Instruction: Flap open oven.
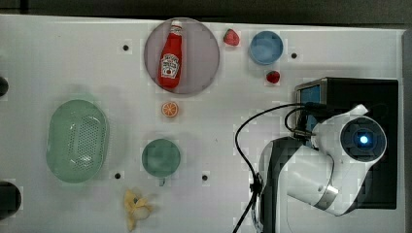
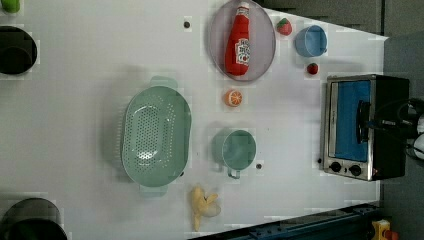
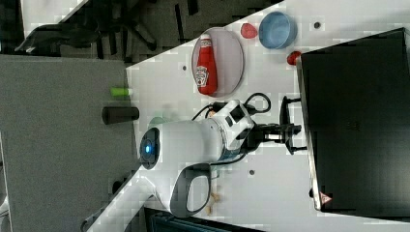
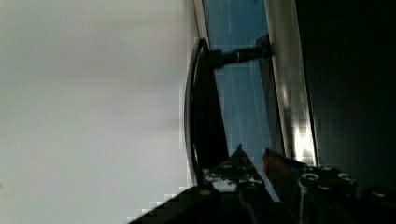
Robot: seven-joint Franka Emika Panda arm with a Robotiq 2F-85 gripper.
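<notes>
The oven stands at the left view's right edge of the white table, with a black top and a silver front frame. Its blue-tinted door looks closed, flush with the frame. Two black knobs sit beside the door. My gripper reaches down from above and is at the black bar handle with its fingertips apart. In the wrist view one fingertip lies over the bar and the other sits between bar and door glass. The white arm hangs over the oven's top.
A ketchup bottle lies on a grey plate. Near the oven are a blue bowl and two strawberries. An orange half, a green cup, a green colander and a banana lie farther off. Black cables trail beside the arm.
</notes>
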